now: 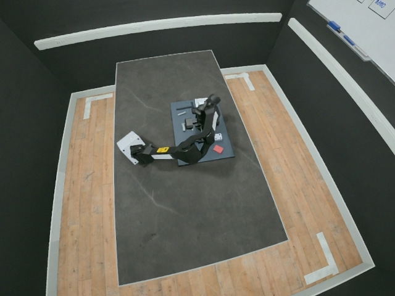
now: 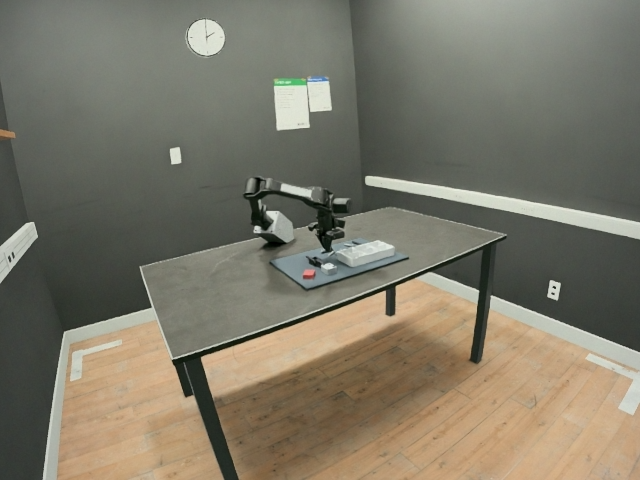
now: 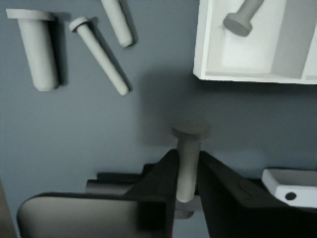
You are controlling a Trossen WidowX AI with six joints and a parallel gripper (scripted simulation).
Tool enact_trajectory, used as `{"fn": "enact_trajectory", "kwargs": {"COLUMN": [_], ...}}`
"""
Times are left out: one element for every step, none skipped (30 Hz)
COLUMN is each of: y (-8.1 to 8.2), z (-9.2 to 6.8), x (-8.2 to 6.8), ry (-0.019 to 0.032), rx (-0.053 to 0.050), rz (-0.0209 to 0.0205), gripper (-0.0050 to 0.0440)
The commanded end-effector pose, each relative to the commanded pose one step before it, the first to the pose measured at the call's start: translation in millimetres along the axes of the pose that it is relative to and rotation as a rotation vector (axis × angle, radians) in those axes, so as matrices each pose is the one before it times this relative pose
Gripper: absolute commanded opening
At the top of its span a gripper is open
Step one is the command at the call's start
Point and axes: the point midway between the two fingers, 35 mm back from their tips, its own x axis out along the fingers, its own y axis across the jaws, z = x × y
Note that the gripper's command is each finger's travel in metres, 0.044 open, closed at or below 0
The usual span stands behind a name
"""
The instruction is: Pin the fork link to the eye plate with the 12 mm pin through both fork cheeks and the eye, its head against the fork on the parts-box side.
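Note:
My gripper (image 3: 186, 157) (image 1: 195, 116) (image 2: 328, 248) is shut on the shaft of a grey headed pin (image 3: 191, 128), head pointing away from the fingers. It hangs just above the blue-grey mat (image 1: 205, 156) (image 2: 289, 268) (image 3: 99, 129). The dark fork link (image 1: 189, 123) (image 3: 116, 178) lies just left of the fingers and is partly hidden by them. A white block with a hole (image 3: 292, 185) (image 1: 218, 137) (image 2: 328, 268) lies to the lower right. I cannot tell whether it is the eye plate. The white parts box (image 3: 213, 45) (image 2: 364, 253) is at the upper right, with another pin (image 3: 242, 19) inside.
Three loose pins lie on the mat at the upper left of the wrist view: a thick one (image 3: 37, 50), a thin one (image 3: 101, 57) and a third (image 3: 119, 22). A red block (image 1: 218, 148) (image 2: 309, 274) lies near the mat's front. The arm's base (image 1: 129, 146) stands left of the mat.

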Motion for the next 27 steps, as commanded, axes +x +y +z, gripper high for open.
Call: {"fn": "enact_trajectory", "kwargs": {"y": [-5.26, -0.01, -0.02, -0.04, -0.05, 0.0, 0.0, -0.08, -0.1, -0.23, 0.66, 0.14, 0.0, 0.0, 0.0, -0.01, -0.01, -0.01, -0.01, -0.02, -0.02, -0.03, 0.0, 0.0, -0.03, -0.03, -0.04], "z": [-2.67, 0.03, 0.09, 0.17, 0.27, 0.0, 0.0, 0.38, 0.5, 0.71, 0.85, 0.17, 0.02, 0.02, 0.02, 0.03, 0.03, 0.03, 0.04, 0.04, 0.04, 0.05, 0.0, 0.0, 0.05, 0.05, 0.05], "x": [-7.85, 0.02, 0.06, 0.12, 0.18, 0.0, 0.0, 0.26, 0.35, 0.46, 1.03, 0.24, 0.09, 0.1, 0.12, 0.13, 0.13, 0.14, 0.15, 0.15, 0.16, 0.16, 0.0, 0.0, 0.16, 0.16, 0.15], "ry": [-0.01819, 0.00019, 0.00048, 0.00089, 0.0014, 0.0, 0.0, 0.00199, 0.00264, 0.00303, 0.00466, 0.00231, 0.00231, 0.00261, 0.0029, 0.00318, 0.00343, 0.00366, 0.00387, 0.00405, 0.00419, 0.0043, 0.0, 0.0, 0.00438, 0.00442, 0.00443], "rx": [0.0145, 0.0, 0.0, 0.0001, 0.0001, 0.0, 0.0, 0.0001, 0.0002, 0.001, -0.0032, -0.0007, 0.0, 0.0, -0.0001, -0.0001, -0.0001, -0.0001, -0.0001, -0.0001, -0.0001, -0.0001, 0.0, 0.0, -0.0001, -0.0002, -0.0002], "rz": [-0.01713, 0.00001, 0.00003, 0.00006, 0.00009, 0.0, 0.0, 0.00012, 0.00015, -0.00016, 0.00121, 0.00046, 0.00012, 0.00012, 0.00012, 0.00012, 0.00011, 0.00009, 0.00007, 0.00005, 0.00002, -0.00002, 0.0, 0.0, -0.00005, -0.00009, -0.00012], "gripper": [-0.005, -0.005, -0.005, -0.005, -0.005, -0.005, -0.005, -0.005, -0.005, -0.005, -0.005, -0.005, -0.005, -0.005, -0.005, -0.005, -0.005, -0.005, -0.005, -0.005, -0.005, -0.005, -0.005, -0.005, -0.005, -0.005, -0.005]}}
